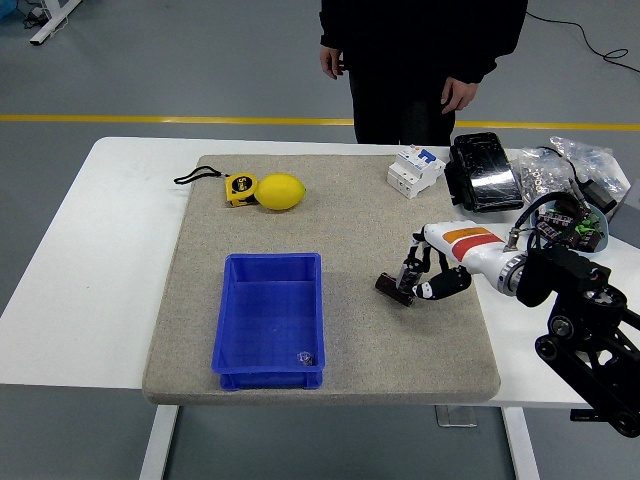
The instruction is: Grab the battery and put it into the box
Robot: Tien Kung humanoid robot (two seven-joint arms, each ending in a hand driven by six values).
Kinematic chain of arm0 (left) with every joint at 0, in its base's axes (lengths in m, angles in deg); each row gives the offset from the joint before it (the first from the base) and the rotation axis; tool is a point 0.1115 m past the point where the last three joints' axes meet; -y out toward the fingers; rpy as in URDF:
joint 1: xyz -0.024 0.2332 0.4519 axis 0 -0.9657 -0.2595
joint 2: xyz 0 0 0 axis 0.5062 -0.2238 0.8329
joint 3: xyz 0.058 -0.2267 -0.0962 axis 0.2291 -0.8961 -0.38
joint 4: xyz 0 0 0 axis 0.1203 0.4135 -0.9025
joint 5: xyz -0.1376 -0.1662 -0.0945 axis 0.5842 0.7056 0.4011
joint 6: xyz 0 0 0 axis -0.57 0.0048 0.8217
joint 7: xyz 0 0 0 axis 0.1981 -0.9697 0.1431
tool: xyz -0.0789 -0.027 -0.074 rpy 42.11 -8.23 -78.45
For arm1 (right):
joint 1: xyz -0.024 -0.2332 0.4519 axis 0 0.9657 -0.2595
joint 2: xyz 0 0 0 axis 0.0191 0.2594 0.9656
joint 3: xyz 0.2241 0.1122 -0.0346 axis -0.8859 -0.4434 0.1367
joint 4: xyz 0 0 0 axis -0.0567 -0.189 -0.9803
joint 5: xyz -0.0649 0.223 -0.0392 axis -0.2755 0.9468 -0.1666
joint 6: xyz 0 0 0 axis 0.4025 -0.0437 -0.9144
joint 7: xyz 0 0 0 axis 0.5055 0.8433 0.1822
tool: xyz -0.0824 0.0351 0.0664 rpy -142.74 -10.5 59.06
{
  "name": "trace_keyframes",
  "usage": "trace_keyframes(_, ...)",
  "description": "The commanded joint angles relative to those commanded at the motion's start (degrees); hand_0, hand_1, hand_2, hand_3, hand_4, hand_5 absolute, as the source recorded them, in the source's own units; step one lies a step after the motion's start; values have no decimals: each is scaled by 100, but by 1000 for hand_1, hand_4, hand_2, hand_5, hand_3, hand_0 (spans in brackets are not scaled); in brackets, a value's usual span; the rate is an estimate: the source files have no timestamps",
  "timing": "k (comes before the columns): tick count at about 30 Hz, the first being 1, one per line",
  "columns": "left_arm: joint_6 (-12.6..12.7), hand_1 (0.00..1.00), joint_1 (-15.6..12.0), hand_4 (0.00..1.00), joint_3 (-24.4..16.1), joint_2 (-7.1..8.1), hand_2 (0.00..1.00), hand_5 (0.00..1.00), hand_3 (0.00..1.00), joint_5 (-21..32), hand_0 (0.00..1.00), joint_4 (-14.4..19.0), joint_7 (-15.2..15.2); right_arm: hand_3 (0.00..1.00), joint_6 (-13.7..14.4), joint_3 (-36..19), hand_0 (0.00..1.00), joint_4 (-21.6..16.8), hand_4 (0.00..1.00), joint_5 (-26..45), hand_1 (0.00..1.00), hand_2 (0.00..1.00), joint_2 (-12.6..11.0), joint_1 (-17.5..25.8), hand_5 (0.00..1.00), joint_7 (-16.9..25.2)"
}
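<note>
The battery, a dark cylinder, lies on the grey mat right of the blue box. My right hand reaches in from the right, its white forearm low over the mat. Its fingers are spread and hang at the battery's right end, with the thumb just behind; I cannot tell if they touch it. The battery still rests flat on the mat. The box stands open-topped at the mat's front left, with a small dark item in its near right corner. My left arm is out of view.
A yellow lemon and tape measure lie at the mat's back left. A white circuit breaker and black device stand at the back right. A bowl of parts sits by my right arm. A person stands behind the table, hands down.
</note>
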Motion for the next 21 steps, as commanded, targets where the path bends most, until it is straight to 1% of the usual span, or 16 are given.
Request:
trace_keyframes(6, 15, 693, -2, 652, 1, 7, 715, 554, 599, 22, 743, 0, -4, 471, 11, 306, 53, -70, 821, 125, 253, 397, 432, -414, 250, 5)
trace_keyframes(11, 26, 692, 0, 652, -2, 18, 714, 554, 599, 35, 743, 0, -9, 471, 27, 702, 52, -76, 821, 243, 253, 396, 765, -705, 251, 21)
trace_keyframes(16, 30, 692, -11, 652, 0, 26, 714, 554, 599, 23, 743, 0, -5, 471, 45, 1086, 52, -7, 821, 320, 253, 396, 1098, -870, 251, 44)
trace_keyframes(17, 31, 693, -11, 652, -2, 27, 714, 553, 598, 16, 743, 0, -4, 489, 49, 1167, 68, 16, 822, 340, 266, 420, 1150, -902, 278, 52)
trace_keyframes(21, 27, 693, -5, 652, 1, 34, 714, 553, 598, -15, 743, 0, 10, 489, 57, 1415, 68, 157, 822, 318, 266, 420, 1354, -996, 278, 55)
